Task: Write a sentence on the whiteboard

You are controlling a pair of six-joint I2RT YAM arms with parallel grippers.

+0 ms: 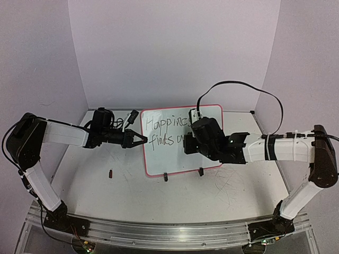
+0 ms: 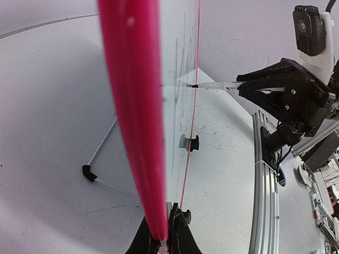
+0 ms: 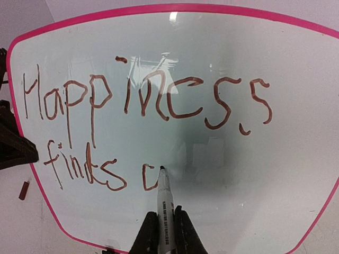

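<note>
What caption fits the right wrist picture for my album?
The right gripper holds a marker against the pink-framed whiteboard, beside the unfinished sentence "Happiness finds".

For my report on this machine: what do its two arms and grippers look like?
The left arm and right arm have white shells and black joints. The left gripper and right gripper are black, with two tapered fingers. A black cable arcs over the right arm.
</note>
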